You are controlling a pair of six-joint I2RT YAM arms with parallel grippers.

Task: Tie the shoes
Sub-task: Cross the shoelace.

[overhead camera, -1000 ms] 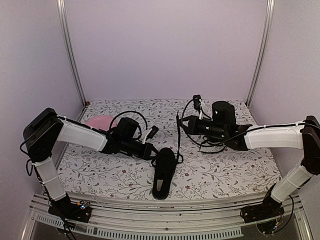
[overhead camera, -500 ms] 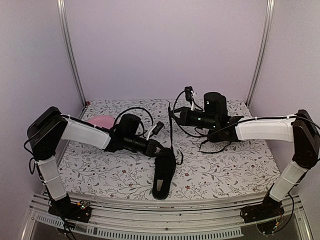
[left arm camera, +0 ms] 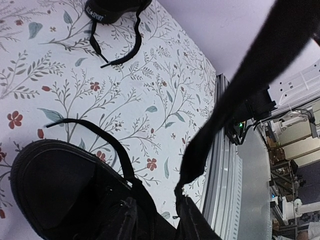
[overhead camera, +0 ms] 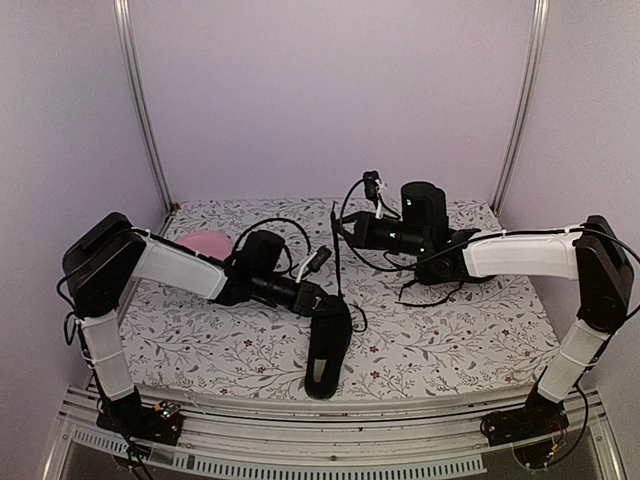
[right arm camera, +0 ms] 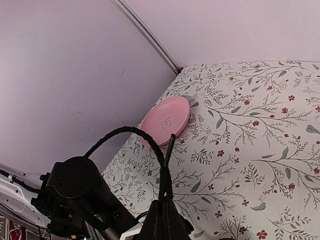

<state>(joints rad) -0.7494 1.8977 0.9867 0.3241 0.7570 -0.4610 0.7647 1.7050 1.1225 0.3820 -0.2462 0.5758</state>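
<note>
Black slim shoe (overhead camera: 327, 345), thin taut lace (overhead camera: 337, 250), floral tablecloth (overhead camera: 450, 340)

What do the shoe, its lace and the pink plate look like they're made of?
The shoe looks like matte black canvas or similar fabric, with a smoother, rubber-like toe rim. The lace seems a flat woven textile band; it bends freely. The pink plate is smooth and faintly glossy, probably plastic, with a moulded mark.
</note>
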